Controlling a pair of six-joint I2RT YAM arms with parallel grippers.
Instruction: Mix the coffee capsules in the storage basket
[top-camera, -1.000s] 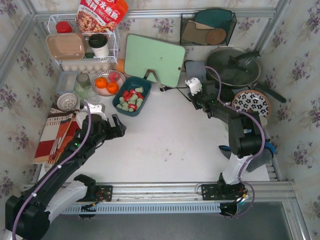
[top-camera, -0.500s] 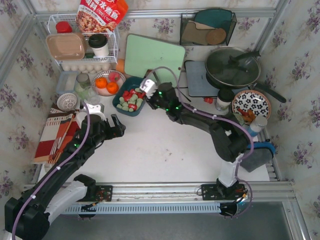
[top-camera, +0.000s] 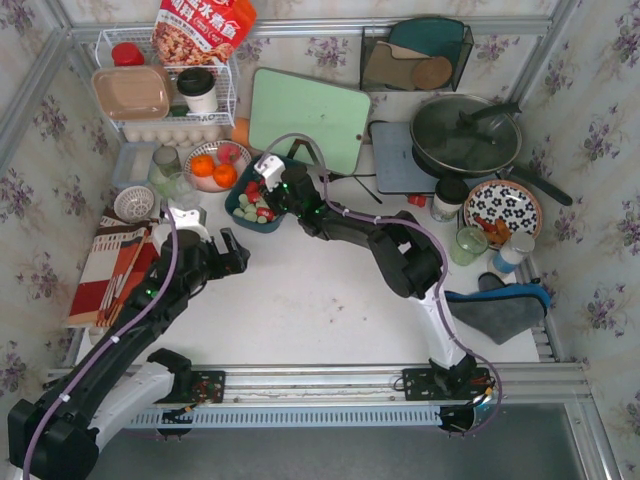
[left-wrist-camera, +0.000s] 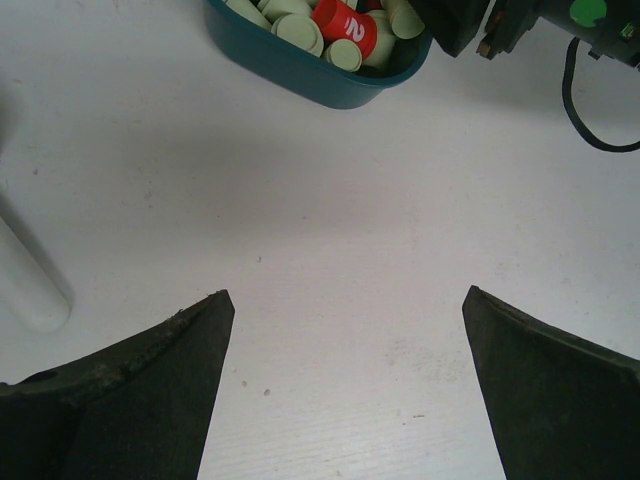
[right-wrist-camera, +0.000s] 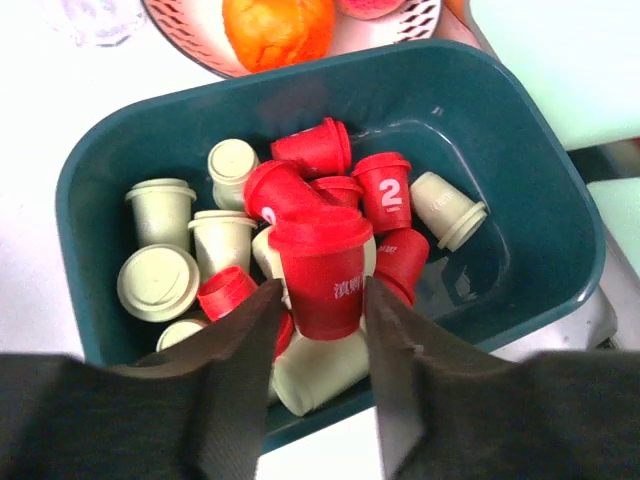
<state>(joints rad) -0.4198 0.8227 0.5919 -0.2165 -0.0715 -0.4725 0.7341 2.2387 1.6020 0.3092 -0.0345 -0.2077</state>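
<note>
The teal storage basket (top-camera: 240, 213) stands left of centre on the white table, filled with red and pale green coffee capsules (top-camera: 258, 205). My right gripper (top-camera: 270, 184) reaches over the basket and is opening around a red capsule (right-wrist-camera: 322, 270), upright between its two fingers (right-wrist-camera: 232, 370) just above the pile. The basket (right-wrist-camera: 500, 130) fills the right wrist view. My left gripper (top-camera: 232, 254) rests low over bare table in front of the basket (left-wrist-camera: 320, 82), jaws wide open (left-wrist-camera: 345, 295) with nothing between them.
A bowl of oranges (top-camera: 214, 166) sits just left of the basket. A green cutting board (top-camera: 308, 118) leans at the back. A lidded pan (top-camera: 465, 135), patterned plate (top-camera: 502, 205), green cup (top-camera: 466, 245) and grey cloth (top-camera: 500, 312) lie right; a wire rack (top-camera: 165, 95) stands back left.
My right arm has swung left across the table from beside the pan to over the basket, its gripper now opening around the red capsule. The left arm has not moved.
</note>
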